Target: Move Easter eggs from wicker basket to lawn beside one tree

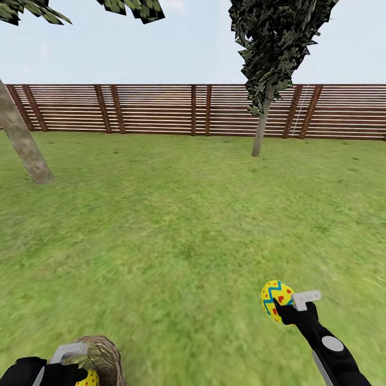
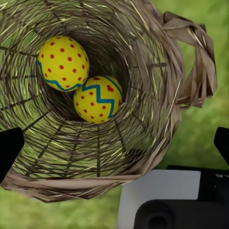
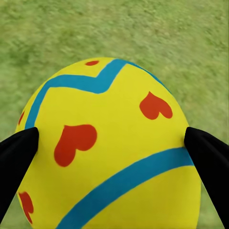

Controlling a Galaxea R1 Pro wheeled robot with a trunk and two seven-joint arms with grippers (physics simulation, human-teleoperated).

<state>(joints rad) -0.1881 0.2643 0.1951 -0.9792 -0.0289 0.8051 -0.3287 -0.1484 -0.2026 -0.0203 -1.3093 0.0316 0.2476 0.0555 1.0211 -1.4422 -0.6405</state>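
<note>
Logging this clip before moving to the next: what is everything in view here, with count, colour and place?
Patterned Easter eggs: three, yellow with red marks and teal zigzags; two inside the basket, one held above the grass.
Round woven wicker basket: one, brown, above the grass at the robot's left.
Slanted thick-trunked tree: one, grey-brown, far left.
Slim straight-trunked tree: one, dark foliage, near the fence.
Horizontal-slat wooden fence: one, brown, across the back.
Lawn: green.
Left gripper: black, jaws apart, at the basket.
Right gripper: black, jaws clamping the egg.
</note>
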